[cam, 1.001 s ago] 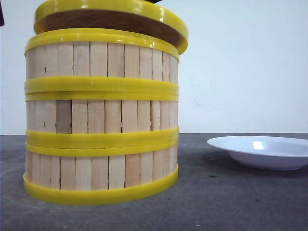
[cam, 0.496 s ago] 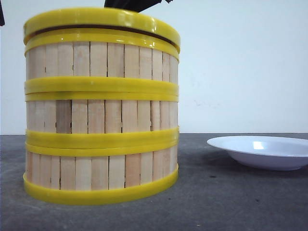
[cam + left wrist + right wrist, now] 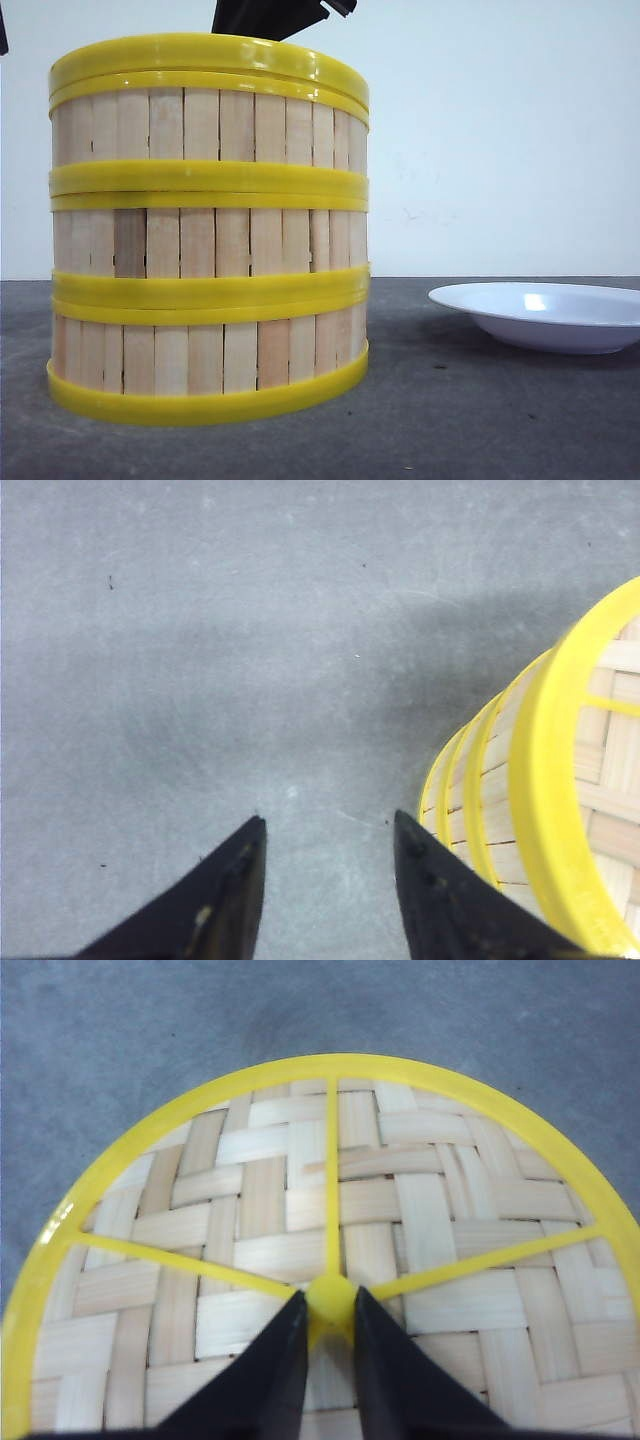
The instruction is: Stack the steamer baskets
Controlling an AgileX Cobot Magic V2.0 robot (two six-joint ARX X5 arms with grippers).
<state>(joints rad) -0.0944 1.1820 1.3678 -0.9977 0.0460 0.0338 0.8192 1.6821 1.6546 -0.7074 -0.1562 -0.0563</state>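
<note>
Now three baskets [image 3: 208, 230] stacked in one column on the grey table [image 3: 480, 420], left of the white plate [image 3: 545, 315], apart from it. Lid [image 3: 330, 1220] sits flat on the top basket, rims aligned. Right gripper [image 3: 330, 1305] narrowed around the lid's yellow knob [image 3: 330, 1298], fingers against both sides of it. Left gripper [image 3: 325, 855] parted, holding nothing, over bare table just beside the stack.

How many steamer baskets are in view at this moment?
3, all in one stack on the table: the bottom basket, the middle basket on it, and the top basket, with the lid sitting on top. None seem hidden.
</note>
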